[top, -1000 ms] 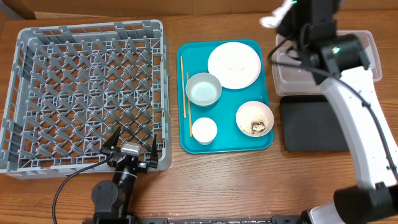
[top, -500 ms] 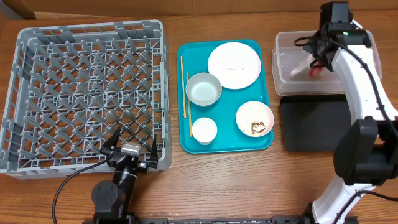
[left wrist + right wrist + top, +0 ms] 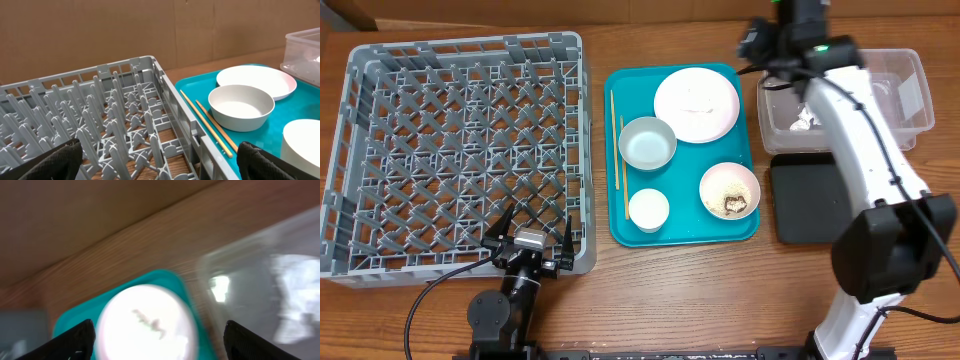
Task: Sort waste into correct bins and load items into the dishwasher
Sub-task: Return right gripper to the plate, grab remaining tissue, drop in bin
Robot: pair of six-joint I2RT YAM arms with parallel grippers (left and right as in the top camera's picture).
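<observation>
My right gripper (image 3: 766, 44) hangs open and empty above the gap between the round white plate (image 3: 696, 104) and the clear tub (image 3: 912, 134). Its blurred wrist view shows the plate (image 3: 145, 325) between its fingers (image 3: 75, 341), with the tub (image 3: 250, 275) to the right. Crumpled white paper (image 3: 807, 118) lies in the tub. On the teal tray (image 3: 622, 82) are an empty bowl (image 3: 647, 143), a cup (image 3: 648, 209), chopsticks (image 3: 617, 150) and a bowl with rice and a brown lump (image 3: 729, 190). Open and empty, my left gripper (image 3: 528, 240) rests at the grey rack's (image 3: 470, 150) near edge.
The flat black tray (image 3: 810, 200) lies in front of the tub, right of the teal tray. In the left wrist view the rack wall (image 3: 175, 100) runs beside the chopsticks (image 3: 207, 120), bowl (image 3: 241, 106) and plate (image 3: 256, 81). Brown cardboard backs the table.
My right gripper went from shut to open, dropped waste into the clear tub, then swung left toward the plate. The left arm has not moved.
</observation>
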